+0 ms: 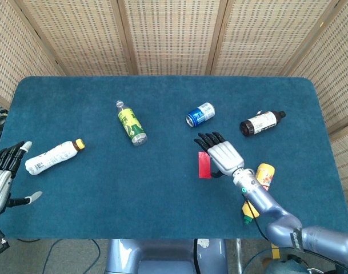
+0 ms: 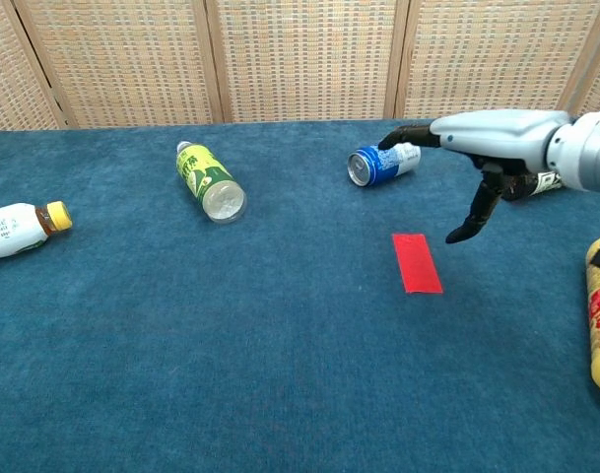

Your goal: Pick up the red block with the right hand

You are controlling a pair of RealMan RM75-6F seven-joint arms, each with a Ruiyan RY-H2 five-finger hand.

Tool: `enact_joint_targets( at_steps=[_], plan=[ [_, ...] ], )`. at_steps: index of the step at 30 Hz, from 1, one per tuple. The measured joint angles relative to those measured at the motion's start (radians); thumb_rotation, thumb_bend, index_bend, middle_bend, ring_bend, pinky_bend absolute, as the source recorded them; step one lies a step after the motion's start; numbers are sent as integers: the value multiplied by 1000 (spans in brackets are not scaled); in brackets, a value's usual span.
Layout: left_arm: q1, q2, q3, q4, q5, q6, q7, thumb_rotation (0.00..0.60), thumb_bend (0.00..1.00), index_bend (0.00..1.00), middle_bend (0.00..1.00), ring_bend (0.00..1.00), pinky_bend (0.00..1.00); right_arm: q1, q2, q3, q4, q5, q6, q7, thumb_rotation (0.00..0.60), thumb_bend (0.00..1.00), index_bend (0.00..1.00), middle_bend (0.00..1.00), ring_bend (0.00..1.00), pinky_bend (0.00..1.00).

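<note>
The red block (image 1: 204,165) (image 2: 417,262) lies flat on the blue table, a thin rectangle near the middle. My right hand (image 1: 222,154) (image 2: 489,146) hovers just to the block's right, above the cloth, palm down with its fingers spread and the thumb hanging toward the block. It holds nothing. My left hand (image 1: 3,177) sits at the table's left edge, fingers apart and empty, seen only in the head view.
A blue can (image 1: 200,114) lies behind the block and a dark bottle (image 1: 261,122) to the back right. A yellow bottle (image 1: 255,190) lies under my right forearm. A green bottle (image 1: 131,123) and a white bottle (image 1: 52,156) lie on the left.
</note>
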Motion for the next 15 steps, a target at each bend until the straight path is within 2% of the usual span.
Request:
enact_joint_targets(
  at_steps=[6, 7, 9, 10, 15],
  plan=[
    [-8, -7, -2, 0, -9, -9, 18, 600, 0, 0, 0, 0, 0, 41, -69, -33, 69, 52, -5, -77, 600, 0, 15, 0, 0, 0],
    [-9, -9, -1, -1, -10, -11, 23, 600, 0, 0, 0, 0, 0, 42, -75, -39, 75, 54, -1, -81, 600, 0, 83, 0, 0, 0],
    [-11, -12, 0, -2, -10, -13, 30, 600, 0, 0, 0, 0, 0, 44, -89, -53, 87, 61, 7, -89, 600, 0, 293, 0, 0, 0],
    [-11, -13, 0, -3, -9, -12, 32, 600, 0, 0, 0, 0, 0, 44, -93, -57, 89, 63, 11, -89, 600, 0, 351, 0, 0, 0],
    [-12, -16, 1, -5, -9, -11, 39, 600, 0, 0, 0, 0, 0, 42, -116, -71, 95, 61, 32, -85, 600, 0, 390, 0, 0, 0]
  ],
)
